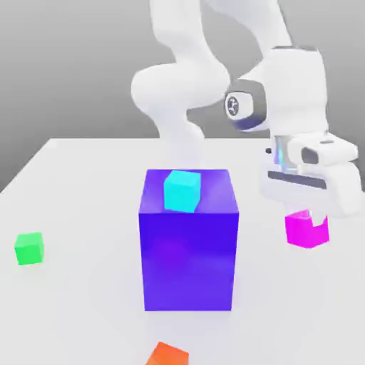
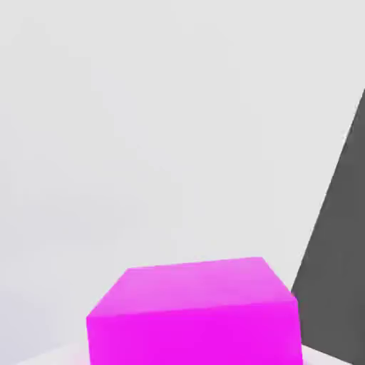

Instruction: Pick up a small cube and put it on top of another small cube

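Observation:
The small magenta cube hangs under my gripper at the exterior view's right, clear of the white table. The gripper is shut on it, and the hand covers the cube's top. In the hand view the same magenta cube sits close against the hand with the pale table far beneath. The small green cube rests on the table at the exterior view's far left, well apart from the gripper, with the big block between them.
A tall blue-violet block stands mid-table with a cyan cube on its top. An orange cube lies near the front edge. The arm's white links rise behind the block.

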You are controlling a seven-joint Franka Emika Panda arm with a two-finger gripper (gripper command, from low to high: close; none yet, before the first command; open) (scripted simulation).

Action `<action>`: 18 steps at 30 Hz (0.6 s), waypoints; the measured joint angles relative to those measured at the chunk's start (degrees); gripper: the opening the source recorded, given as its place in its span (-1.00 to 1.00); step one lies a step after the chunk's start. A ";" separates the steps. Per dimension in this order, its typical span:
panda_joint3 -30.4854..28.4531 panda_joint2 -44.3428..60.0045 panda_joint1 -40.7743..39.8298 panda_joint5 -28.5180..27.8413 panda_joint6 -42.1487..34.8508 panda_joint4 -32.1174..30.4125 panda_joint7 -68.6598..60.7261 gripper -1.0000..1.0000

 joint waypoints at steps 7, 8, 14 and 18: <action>-4.08 -1.38 -9.02 -4.44 -0.76 4.90 1.13 -1.00; -4.70 -1.58 -10.32 -5.07 -0.90 5.60 1.21 -1.00; -13.10 -1.68 -16.41 -6.31 -3.53 7.69 -6.68 -1.00; -20.55 -1.22 -19.89 -5.96 -6.01 8.15 -15.60 -1.00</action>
